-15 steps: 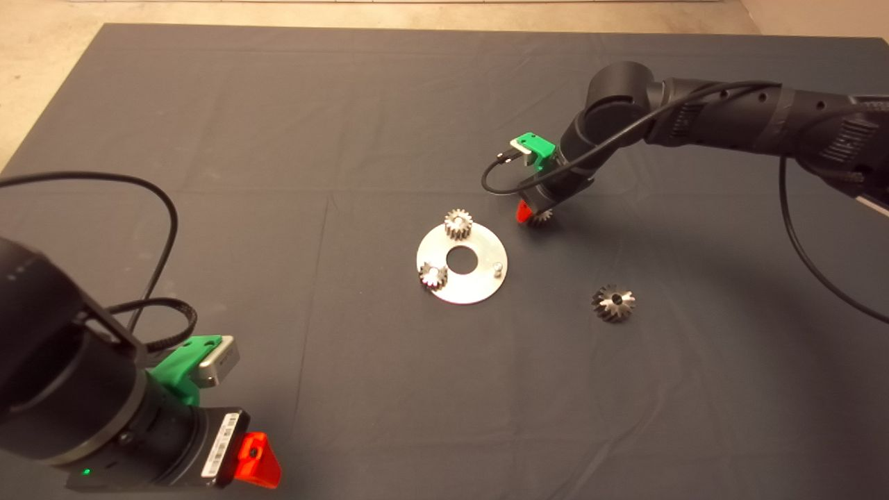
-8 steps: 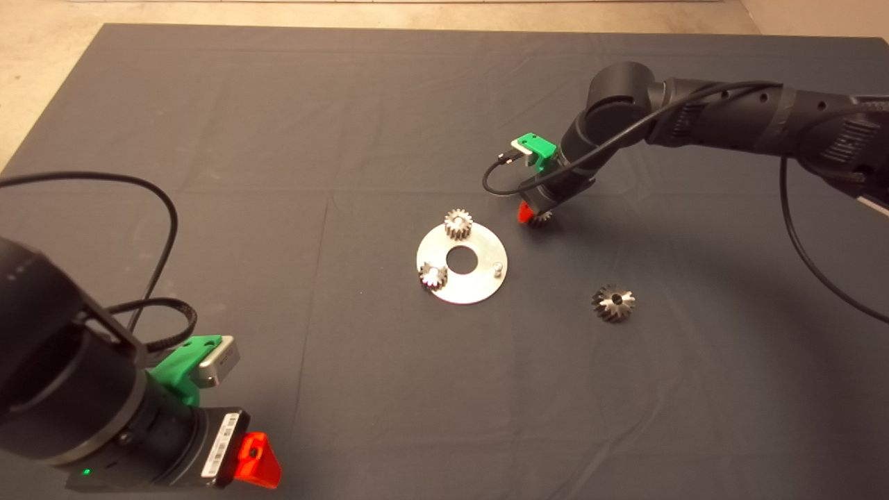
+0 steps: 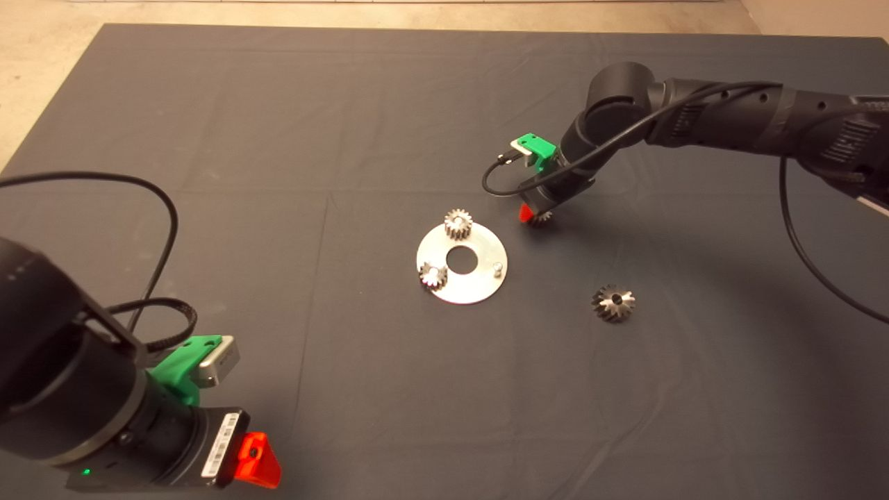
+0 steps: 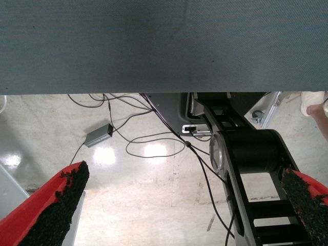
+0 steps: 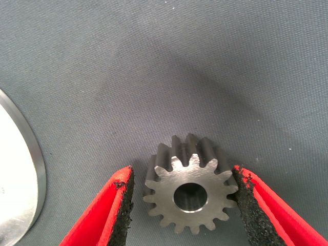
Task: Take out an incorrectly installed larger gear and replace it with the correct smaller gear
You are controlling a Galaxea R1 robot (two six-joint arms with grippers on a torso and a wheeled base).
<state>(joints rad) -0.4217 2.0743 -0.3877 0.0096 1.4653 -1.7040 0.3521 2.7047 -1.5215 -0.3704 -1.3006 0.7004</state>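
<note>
Now right claw [image 5: 182,205], gritty black pads nearly touching the straight-toothed smaller gear [image 5: 188,190].

The mat [image 3: 278,139] is viewed from above by the head camera; the smaller gear [image 5: 189,192], shared, is seen close by the right wrist camera; floor is faced by the left

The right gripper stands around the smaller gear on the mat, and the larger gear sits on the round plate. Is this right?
Not quite. The head view shows the larger gear lying on the mat, apart from the round plate. The right gripper does stand around the smaller gear.
</note>
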